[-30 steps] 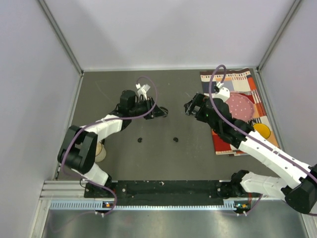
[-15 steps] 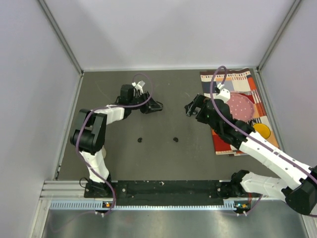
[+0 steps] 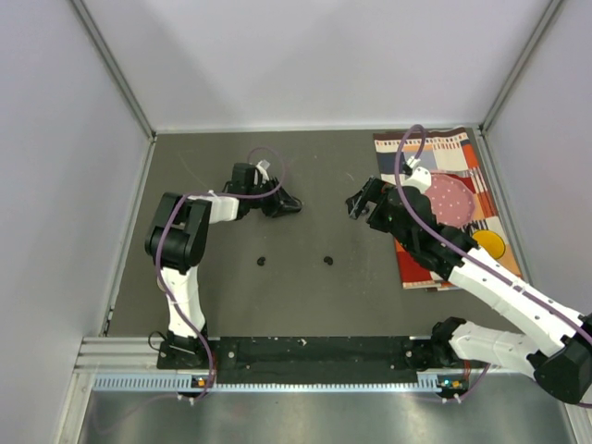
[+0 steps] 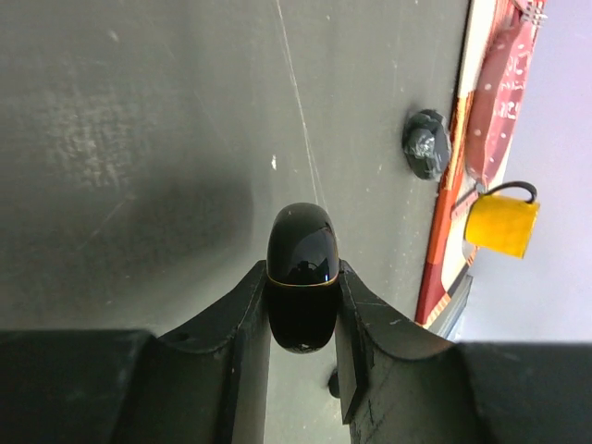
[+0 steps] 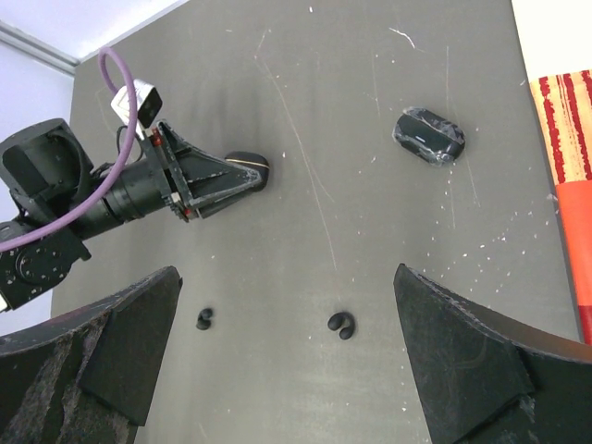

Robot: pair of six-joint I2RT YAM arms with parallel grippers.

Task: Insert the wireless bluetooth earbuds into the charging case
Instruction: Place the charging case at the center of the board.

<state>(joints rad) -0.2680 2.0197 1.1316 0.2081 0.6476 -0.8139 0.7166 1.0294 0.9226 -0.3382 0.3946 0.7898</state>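
My left gripper (image 3: 285,202) is shut on a glossy black oval charging case (image 4: 302,248) with a thin gold seam, held low over the dark table, and both also show in the right wrist view (image 5: 248,168). A second black oval case (image 5: 428,136) lies on the table near the mat, and shows in the left wrist view too (image 4: 426,143). The earbuds lie as two tiny black bits, the left one (image 3: 262,262) (image 5: 204,319) and the right one (image 3: 327,260) (image 5: 340,325). My right gripper (image 5: 287,273) is open and empty, high above them (image 3: 356,205).
A striped mat (image 3: 444,148) lies at the far right with a pink dotted plate (image 3: 450,196) and a yellow cup (image 3: 488,243) (image 4: 502,225) on it. Grey walls close in the table on three sides.
My left arm has lowered the gripper with the case towards the table. The right arm has barely moved.
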